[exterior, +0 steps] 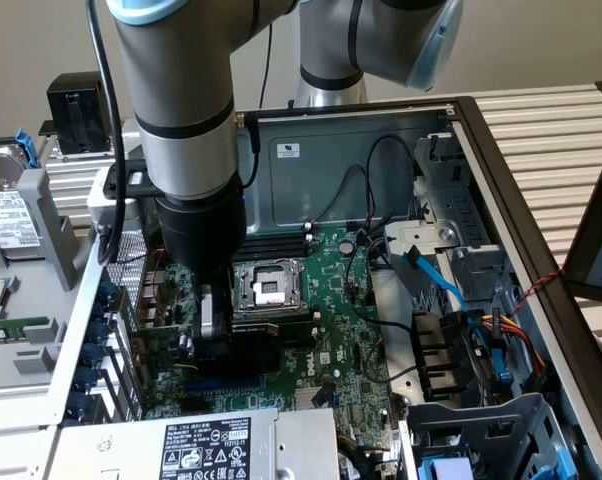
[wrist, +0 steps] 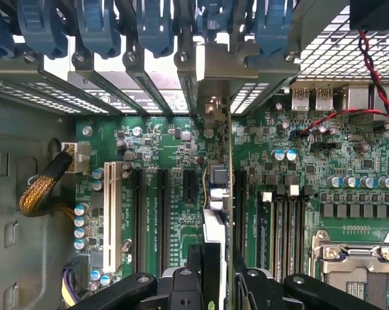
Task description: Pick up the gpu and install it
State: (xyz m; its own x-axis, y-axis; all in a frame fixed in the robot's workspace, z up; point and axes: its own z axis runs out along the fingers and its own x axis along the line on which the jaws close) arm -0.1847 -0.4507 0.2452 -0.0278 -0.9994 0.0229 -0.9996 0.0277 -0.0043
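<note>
Gpu [wrist: 221, 187]: seen edge-on in the wrist view, a thin card standing upright over the motherboard [wrist: 168, 142], its silver bracket end toward the rear slot openings [wrist: 181, 97]. Gripper [wrist: 221, 261] clamped on it, one finger on each face; in the exterior view the gripper [exterior: 216, 335] is low inside the case, just beside the CPU socket [exterior: 266, 288]. You cannot tell from either view whether the card's lower edge is touching a slot or hanging just above it.

Risks, as judged from here:

- Slot miss. The card sits between the long black slots [wrist: 161, 219] and the next black slot [wrist: 241, 213]. If its edge lands on the board beside the slot and not in it, a downward push bends the card or scrapes the small parts around it.
- Bracket snag. The bracket must pass cleanly by the metal divider bars and the blue retention clips [wrist: 97, 26]. A slight yaw catches it on a bar and levers the card out of line.
- Slip in the grip. The fingers hold smooth faces; a hard push may slide them down the card without seating it.
- Tilt. One end entering first jams the connector.
- Neighbours. Capacitors [wrist: 282, 155] stand near; the red and black twisted wire [wrist: 375, 71] runs well apart, low concern.

Watch the bracket end first.
</note>
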